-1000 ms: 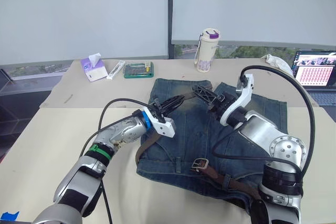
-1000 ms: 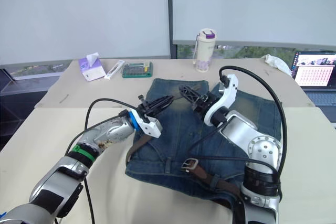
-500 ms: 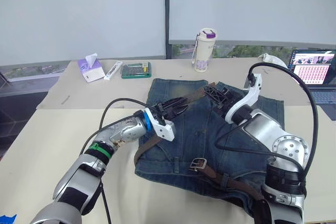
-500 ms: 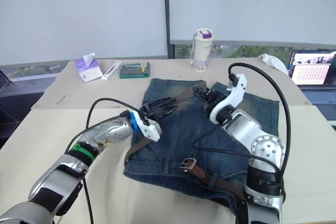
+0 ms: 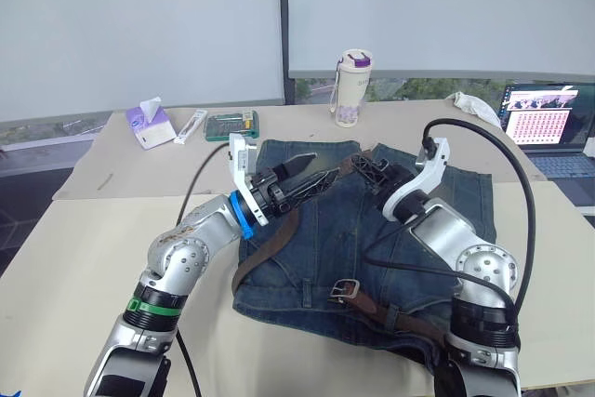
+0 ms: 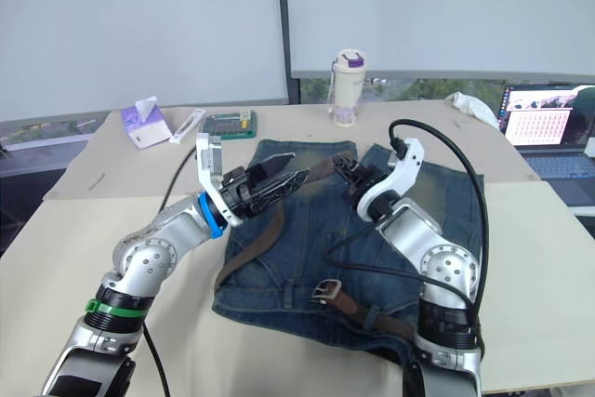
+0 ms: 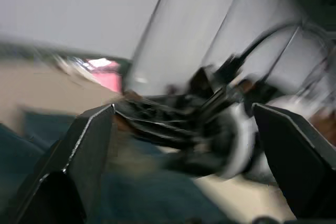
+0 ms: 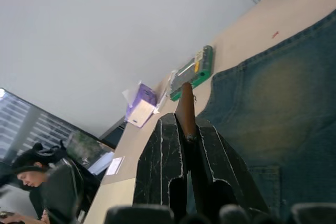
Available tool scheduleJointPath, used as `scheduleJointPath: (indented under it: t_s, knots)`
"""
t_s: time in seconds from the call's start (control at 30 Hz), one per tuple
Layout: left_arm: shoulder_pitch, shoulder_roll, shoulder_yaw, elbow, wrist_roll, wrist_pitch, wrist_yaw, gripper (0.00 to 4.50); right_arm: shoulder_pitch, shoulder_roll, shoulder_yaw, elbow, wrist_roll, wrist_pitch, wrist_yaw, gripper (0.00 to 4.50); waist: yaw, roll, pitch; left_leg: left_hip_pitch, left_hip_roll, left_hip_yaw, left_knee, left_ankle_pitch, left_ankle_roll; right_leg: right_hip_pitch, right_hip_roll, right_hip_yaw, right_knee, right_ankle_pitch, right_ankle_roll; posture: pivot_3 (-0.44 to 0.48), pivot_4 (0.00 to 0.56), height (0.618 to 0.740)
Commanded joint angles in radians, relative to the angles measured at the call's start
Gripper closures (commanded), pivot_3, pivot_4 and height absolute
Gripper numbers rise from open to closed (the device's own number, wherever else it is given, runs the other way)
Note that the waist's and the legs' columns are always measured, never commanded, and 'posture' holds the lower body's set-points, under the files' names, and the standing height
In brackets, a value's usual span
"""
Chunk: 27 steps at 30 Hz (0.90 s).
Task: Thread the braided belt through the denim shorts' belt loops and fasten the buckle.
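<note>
About as high as before, right gripper (image 8: pixel 185 145) clamps braided belt (image 8: pixel 185 107); tip poking out.

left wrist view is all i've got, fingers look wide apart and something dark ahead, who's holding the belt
observer: The right gripper is shut on the braided belt, with the strap's tip poking out past its fingers.
operator: where's the buckle then
observer: The buckle lies on the denim shorts near the edge closest to the robot, apart from both grippers.
operator: and my left one
observer: The left gripper is open above the shorts, pointing toward the right one.
</note>
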Motion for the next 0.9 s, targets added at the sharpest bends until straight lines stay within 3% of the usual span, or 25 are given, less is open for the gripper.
scheduleJointPath:
  t_s: [0.03,0.07,0.2,0.57,0.83,0.9]
  knots:
    - [0.021,-0.073,0.048,0.035,-0.266,0.154,0.215,0.06,-0.003,0.025,0.004,-0.064,-0.010,-0.056,0.040,4.50,0.000,0.000,0.000,0.000,0.000,0.000,0.000,0.000,0.000,0.000,0.000,0.000,0.000,0.000,0.000,0.000,0.150,0.740]
    - [0.028,-0.092,0.061,0.038,-0.301,0.164,0.256,0.06,-0.001,0.030,0.004,-0.067,-0.013,-0.060,0.042,4.50,0.000,0.000,0.000,0.000,0.000,0.000,0.000,0.000,0.000,0.000,0.000,0.000,0.000,0.000,0.000,0.000,0.150,0.740]
    - [0.051,-0.119,0.071,0.025,-0.247,0.191,0.306,0.06,0.014,0.036,0.008,-0.085,-0.017,-0.066,0.047,4.50,0.002,0.000,0.000,0.000,-0.001,0.000,0.000,0.001,-0.001,0.000,0.000,0.000,-0.001,0.000,0.000,0.000,0.150,0.740]
    - [0.064,-0.281,0.183,0.054,-0.362,0.143,0.487,0.06,0.082,0.035,0.050,-0.142,0.046,-0.033,0.082,4.50,0.016,0.001,-0.001,0.000,-0.002,0.001,0.000,0.002,-0.004,0.000,-0.001,0.001,-0.007,0.000,-0.001,0.000,0.150,0.740]
    - [0.060,-0.303,0.231,0.078,-0.342,0.140,0.513,0.06,0.094,0.023,0.053,-0.141,0.073,-0.036,0.067,4.50,0.026,0.001,-0.001,0.000,-0.002,0.001,0.000,0.002,-0.004,0.001,0.000,0.002,-0.009,0.001,-0.002,0.000,0.150,0.740]
    - [0.062,-0.297,0.233,0.081,-0.329,0.148,0.509,0.91,0.093,0.020,0.052,-0.139,0.074,-0.036,0.068,4.50,0.028,0.001,-0.001,0.000,-0.002,0.002,0.000,0.002,-0.004,0.001,0.000,0.002,-0.010,0.001,-0.002,0.000,0.150,0.740]
